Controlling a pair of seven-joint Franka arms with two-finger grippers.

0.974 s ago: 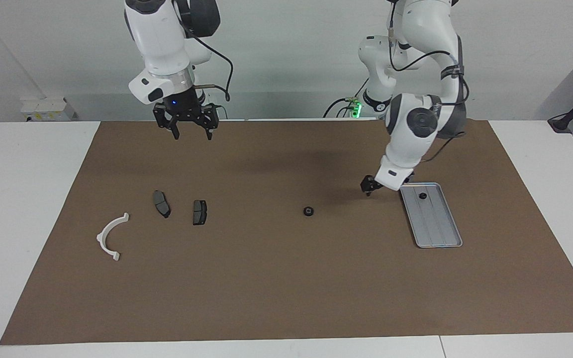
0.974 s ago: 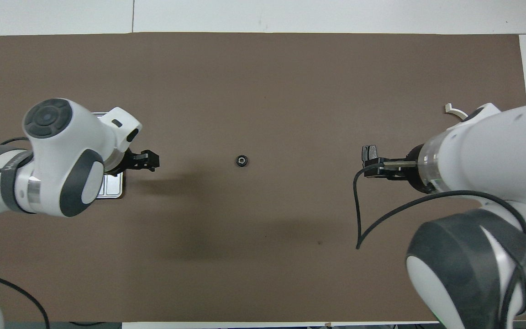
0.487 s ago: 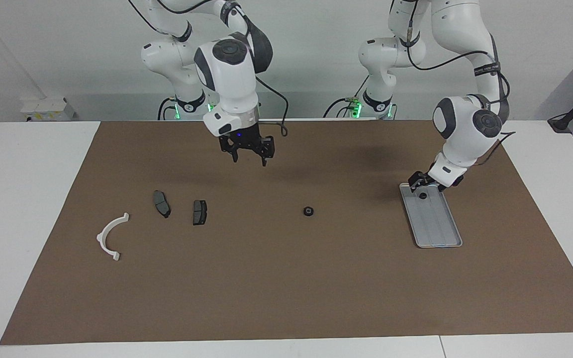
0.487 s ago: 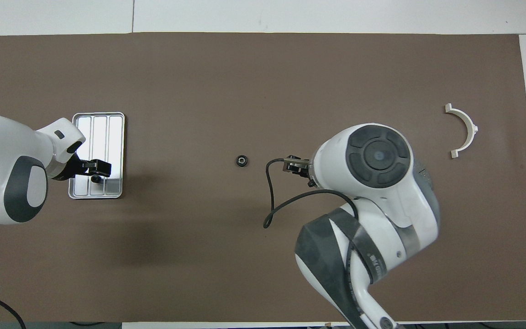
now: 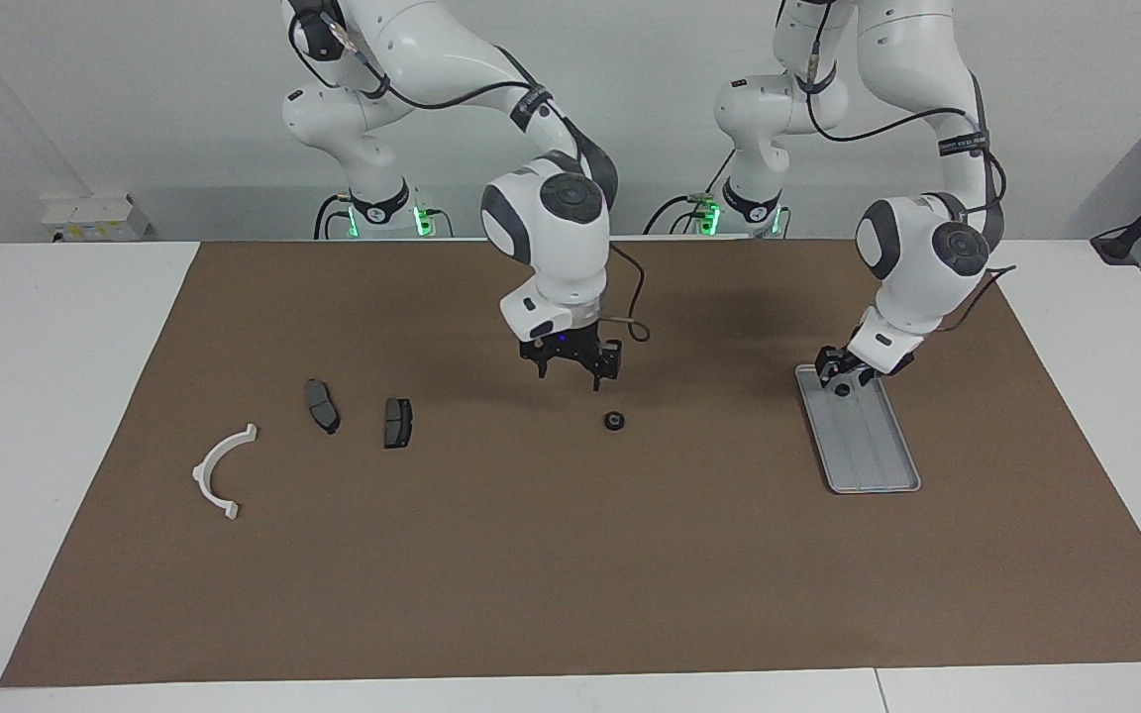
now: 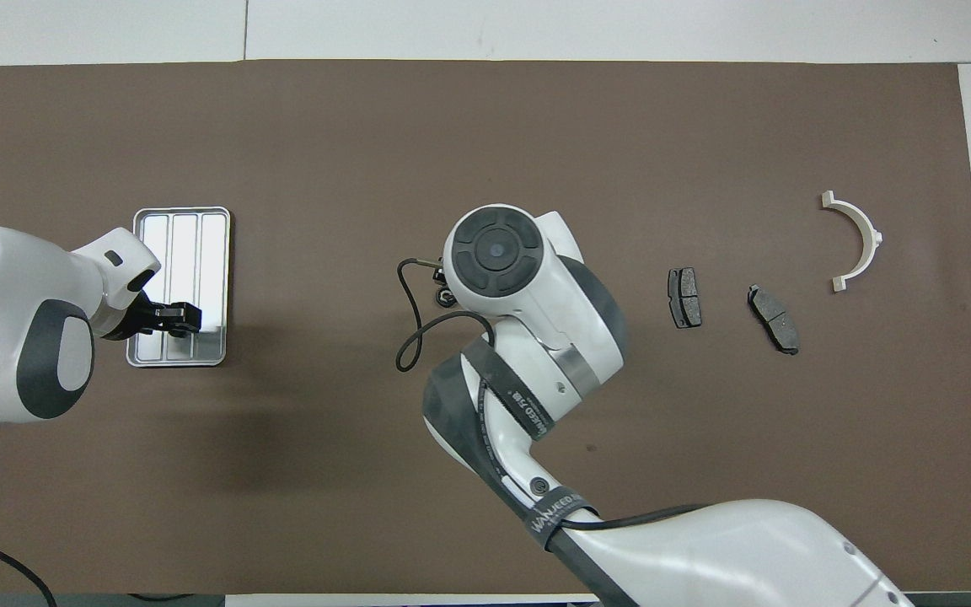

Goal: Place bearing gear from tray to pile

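The silver tray lies toward the left arm's end of the mat, and it shows in the overhead view. My left gripper is low over the tray's end nearer the robots, at a small black bearing gear. A second black bearing gear lies on the mat mid-table. My right gripper hangs open well above the mat beside it, nearer the robots. In the overhead view the right wrist leaves most of that gear in view. The pile is a white bracket and two dark pads.
A brown mat covers most of the white table. In the overhead view the pads and the bracket lie toward the right arm's end. The right arm's black cable loops beside its wrist.
My right gripper has swung from over the pile's side toward mid-table and come down beside the gear on the mat. My left gripper has moved from beside the tray to over its near end.
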